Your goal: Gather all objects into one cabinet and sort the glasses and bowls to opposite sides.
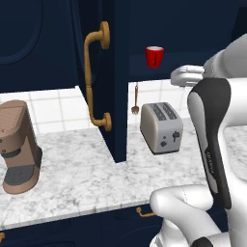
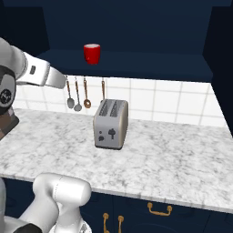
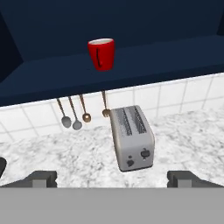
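Task judged barely begun: red cup (image 3: 101,53) stands alone on the open cabinet's (image 1: 113,87) shelf above the toaster (image 3: 131,138), while the hand (image 3: 112,178), fingers spread, holds nothing.

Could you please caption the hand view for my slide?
Open gripper faces a red cup on a navy shelf above the toaster.

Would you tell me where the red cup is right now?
The red cup stands upright on the navy shelf of the open cabinet, above the silver toaster and the hanging spoons, right of the open door.
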Motion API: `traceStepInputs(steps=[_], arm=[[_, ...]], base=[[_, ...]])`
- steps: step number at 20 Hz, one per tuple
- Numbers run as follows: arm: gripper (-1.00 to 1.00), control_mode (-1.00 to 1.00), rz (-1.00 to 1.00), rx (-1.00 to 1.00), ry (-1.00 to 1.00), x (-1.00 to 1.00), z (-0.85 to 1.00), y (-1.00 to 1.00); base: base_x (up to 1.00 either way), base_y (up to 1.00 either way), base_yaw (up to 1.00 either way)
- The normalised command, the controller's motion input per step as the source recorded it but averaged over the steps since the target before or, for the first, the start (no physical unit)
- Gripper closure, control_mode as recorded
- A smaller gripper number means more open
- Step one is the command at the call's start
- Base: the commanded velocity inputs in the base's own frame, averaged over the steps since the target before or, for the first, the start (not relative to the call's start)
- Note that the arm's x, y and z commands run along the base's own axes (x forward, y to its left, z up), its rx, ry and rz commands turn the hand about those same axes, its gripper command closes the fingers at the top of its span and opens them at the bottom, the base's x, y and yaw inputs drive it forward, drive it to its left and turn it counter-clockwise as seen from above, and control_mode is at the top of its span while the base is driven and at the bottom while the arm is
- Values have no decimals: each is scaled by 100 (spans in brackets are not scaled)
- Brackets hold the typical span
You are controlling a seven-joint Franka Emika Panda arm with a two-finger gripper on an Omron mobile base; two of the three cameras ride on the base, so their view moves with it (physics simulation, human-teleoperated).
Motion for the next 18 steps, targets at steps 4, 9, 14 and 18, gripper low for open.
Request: traceStepInputs(steps=[4, 9, 14, 18], arm=[[-100, -100, 1, 0, -25, 39, 0, 0], [-100, -100, 0, 0, -7, 45, 10, 7], [-100, -100, 0, 0, 0, 49, 2, 5], [-100, -100, 0, 0, 0, 40, 0, 0]], base=[[0, 0, 0], [0, 0, 0], [0, 0, 0], [0, 0, 0]])
